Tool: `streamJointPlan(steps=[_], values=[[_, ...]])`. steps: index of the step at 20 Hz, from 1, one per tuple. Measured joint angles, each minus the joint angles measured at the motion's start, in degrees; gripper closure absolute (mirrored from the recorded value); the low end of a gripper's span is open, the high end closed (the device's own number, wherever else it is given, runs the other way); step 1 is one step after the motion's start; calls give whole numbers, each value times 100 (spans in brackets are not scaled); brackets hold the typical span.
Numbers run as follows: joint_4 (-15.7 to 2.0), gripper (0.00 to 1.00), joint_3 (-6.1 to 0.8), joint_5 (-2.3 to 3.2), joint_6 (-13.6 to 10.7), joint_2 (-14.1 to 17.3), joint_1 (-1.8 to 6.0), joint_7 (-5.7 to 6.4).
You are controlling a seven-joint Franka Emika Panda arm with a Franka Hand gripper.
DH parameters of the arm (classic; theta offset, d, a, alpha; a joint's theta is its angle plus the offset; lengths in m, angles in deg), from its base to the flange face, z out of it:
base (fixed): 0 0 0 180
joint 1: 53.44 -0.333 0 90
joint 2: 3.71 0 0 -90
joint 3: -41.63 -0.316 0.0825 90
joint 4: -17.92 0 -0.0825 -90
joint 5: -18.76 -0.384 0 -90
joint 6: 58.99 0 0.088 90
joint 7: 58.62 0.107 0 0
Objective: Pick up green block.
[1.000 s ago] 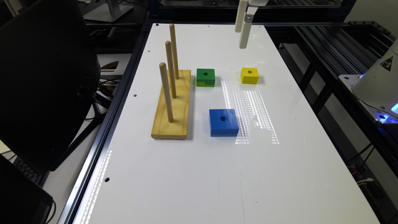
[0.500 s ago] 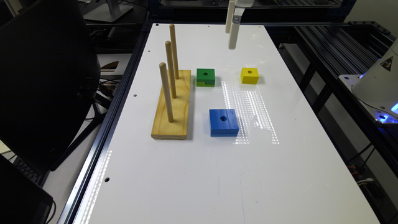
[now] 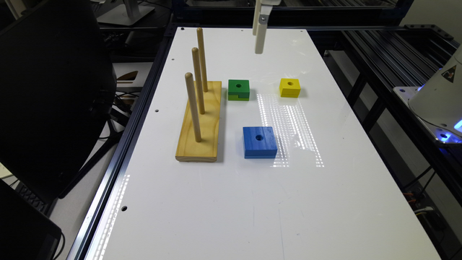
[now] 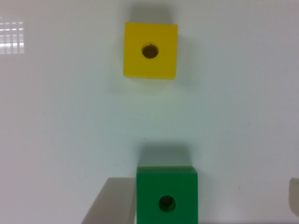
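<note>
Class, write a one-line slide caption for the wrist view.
Yellow block and green block lie apart on the white table.

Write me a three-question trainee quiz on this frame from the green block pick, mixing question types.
1. True or false: the green block sits on one of the pegs of the wooden peg board.
2. Multiple choice: which block lies nearest the peg board? A) yellow block B) green block C) blue block
3. Fill in: the gripper hangs above the table, not touching any ____.

Key
1. False: it lies flat on the table beside the board.
2. B
3. block
</note>
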Motion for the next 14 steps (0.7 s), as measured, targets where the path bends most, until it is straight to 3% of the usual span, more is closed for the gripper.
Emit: streamJointPlan(steps=[4, 10, 14], values=[[-153, 0, 0, 6, -1, 180, 9, -1], [-170, 0, 0, 7, 10, 282, 9, -2], [-173, 0, 0, 9, 218, 534, 9, -2]])
